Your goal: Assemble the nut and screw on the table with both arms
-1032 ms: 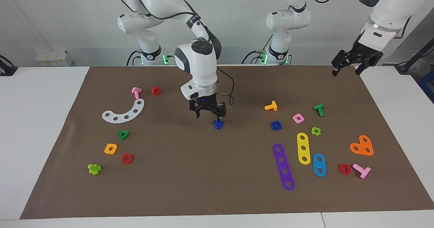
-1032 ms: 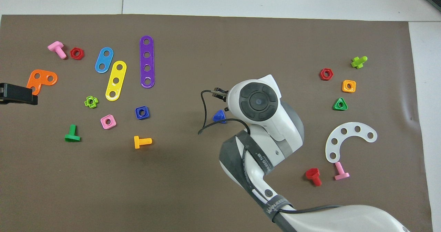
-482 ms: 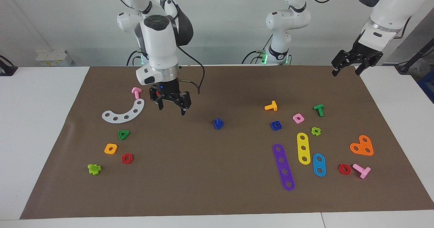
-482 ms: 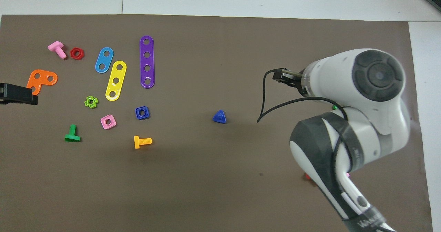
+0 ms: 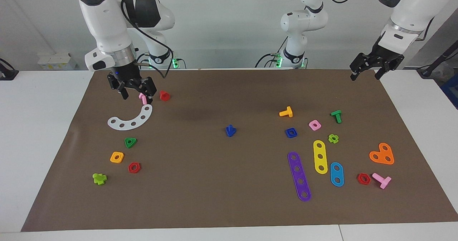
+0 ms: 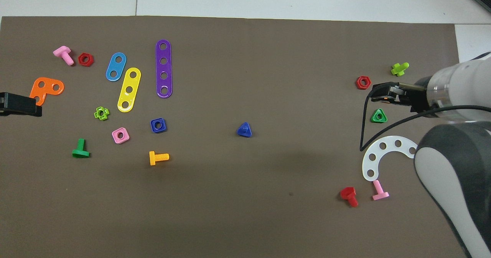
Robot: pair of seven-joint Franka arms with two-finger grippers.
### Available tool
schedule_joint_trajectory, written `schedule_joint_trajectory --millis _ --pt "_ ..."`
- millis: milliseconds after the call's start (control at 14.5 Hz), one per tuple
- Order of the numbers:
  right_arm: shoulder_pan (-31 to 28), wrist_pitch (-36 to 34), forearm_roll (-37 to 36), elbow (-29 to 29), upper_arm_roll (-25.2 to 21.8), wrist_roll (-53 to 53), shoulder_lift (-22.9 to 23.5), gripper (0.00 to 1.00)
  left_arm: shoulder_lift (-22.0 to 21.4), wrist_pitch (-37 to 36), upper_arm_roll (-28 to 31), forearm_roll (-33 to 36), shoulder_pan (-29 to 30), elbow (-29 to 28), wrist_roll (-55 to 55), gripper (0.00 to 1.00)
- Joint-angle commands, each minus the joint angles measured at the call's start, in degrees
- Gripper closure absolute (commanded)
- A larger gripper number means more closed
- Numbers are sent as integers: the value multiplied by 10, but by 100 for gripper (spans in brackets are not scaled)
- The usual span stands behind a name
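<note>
Nothing joined yet: right claw [image 5: 135,96] empty, fingers apart, over by the green triangle nut; blue screw [image 5: 230,130] standing head-down mid-surface, well apart from blue nut [image 5: 291,132]; left claw [image 5: 365,72] apart, empty, waiting above the mat's corner.

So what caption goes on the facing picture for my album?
Blue screw stands alone mid-mat, blue nut nearby, both grippers open and empty.
</note>
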Motion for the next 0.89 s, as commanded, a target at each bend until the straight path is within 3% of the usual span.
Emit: schedule_joint_trajectory --millis 0,619,826 --pt "-31 -49 12 51 4 -65 7 0 -14 0 -3 -6 7 -15 6 0" --pt "-43 -162 4 173 4 -136 51 0 -15 1 -3 -6 7 -15 6 0" --pt "-39 -168 12 162 5 -143 49 0 -14 0 -3 -6 7 -15 6 0"
